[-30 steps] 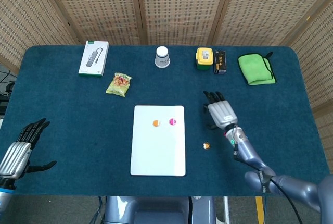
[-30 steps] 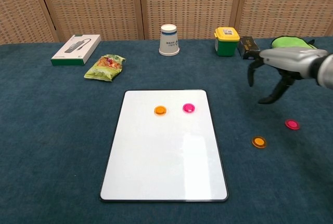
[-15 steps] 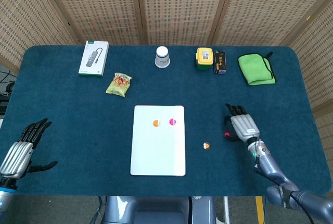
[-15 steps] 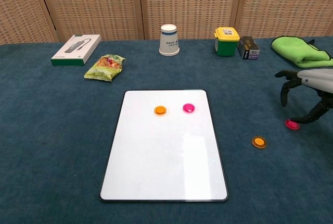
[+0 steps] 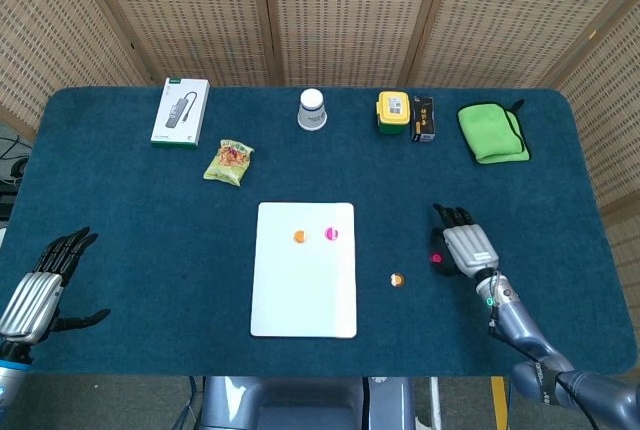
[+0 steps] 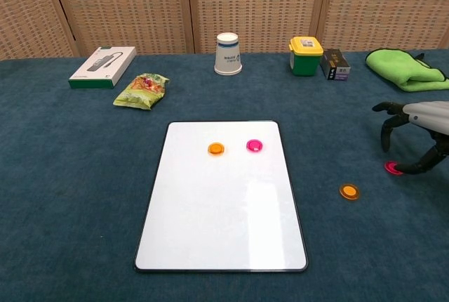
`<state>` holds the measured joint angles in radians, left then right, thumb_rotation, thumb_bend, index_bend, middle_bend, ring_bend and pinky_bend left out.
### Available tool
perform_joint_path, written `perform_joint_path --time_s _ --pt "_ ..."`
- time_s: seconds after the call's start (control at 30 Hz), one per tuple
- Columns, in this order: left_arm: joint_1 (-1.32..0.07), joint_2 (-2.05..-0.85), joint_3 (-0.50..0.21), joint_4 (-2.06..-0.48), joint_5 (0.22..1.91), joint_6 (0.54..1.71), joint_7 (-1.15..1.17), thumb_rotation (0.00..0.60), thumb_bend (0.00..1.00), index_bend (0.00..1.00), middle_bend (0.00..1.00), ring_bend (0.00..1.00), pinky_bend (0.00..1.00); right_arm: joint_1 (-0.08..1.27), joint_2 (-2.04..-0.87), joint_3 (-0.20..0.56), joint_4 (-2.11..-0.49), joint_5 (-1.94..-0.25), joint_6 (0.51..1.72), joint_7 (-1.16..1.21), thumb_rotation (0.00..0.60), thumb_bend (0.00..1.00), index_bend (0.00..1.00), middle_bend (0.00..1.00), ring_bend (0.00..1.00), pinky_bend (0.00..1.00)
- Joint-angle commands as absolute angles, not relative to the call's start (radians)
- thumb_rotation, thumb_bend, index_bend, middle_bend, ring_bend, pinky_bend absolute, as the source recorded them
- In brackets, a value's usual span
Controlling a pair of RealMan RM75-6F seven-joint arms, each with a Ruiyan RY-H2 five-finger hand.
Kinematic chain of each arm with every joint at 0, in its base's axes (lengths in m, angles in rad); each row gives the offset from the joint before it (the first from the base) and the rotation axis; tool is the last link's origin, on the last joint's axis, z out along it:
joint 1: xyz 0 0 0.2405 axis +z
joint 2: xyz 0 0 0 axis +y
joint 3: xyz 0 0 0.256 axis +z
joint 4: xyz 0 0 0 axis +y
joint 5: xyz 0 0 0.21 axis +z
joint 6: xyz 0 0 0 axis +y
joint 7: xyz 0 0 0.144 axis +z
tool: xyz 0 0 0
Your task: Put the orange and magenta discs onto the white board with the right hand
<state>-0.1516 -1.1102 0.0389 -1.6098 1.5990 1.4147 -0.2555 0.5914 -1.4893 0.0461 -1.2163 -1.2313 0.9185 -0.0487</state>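
At the lower left of the head view, the left hand [image 5: 35, 290] hovers above the cloth, fingers spread, empty. At the right edge of the chest view, the right hand [image 6: 414, 130] arches over a loose magenta disc [image 6: 393, 168], fingers apart, thumb tip at the disc; I cannot tell if it touches. A loose orange disc [image 6: 349, 191] lies nearer, to its left. At centre, the white board [image 6: 221, 218] carries another orange disc [image 6: 216, 149] and magenta disc [image 6: 255, 145] near its far edge.

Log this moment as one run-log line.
right hand over magenta disc, not gripping | orange disc on cloth | left hand idle
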Motion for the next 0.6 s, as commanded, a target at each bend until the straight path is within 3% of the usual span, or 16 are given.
perform_joint_path --time_s 0.03,0.6 --pt "-0.152 -1.11 0.039 -1.61 1.599 1.415 -0.255 0.6 0.0 0.0 0.0 0.0 0.0 0.584 -1.495 0.045 -1.203 -1.238 0.92 -0.045 0.6 0.34 0.43 0.0 0.0 0.01" --pt "-0.151 -1.111 0.037 -1.611 1.596 1.415 -0.252 0.6 0.0 0.0 0.0 0.0 0.0 0.559 -1.522 0.042 -1.154 -1.288 0.925 -0.021 0.6 0.34 0.43 0.0 0.0 0.01"
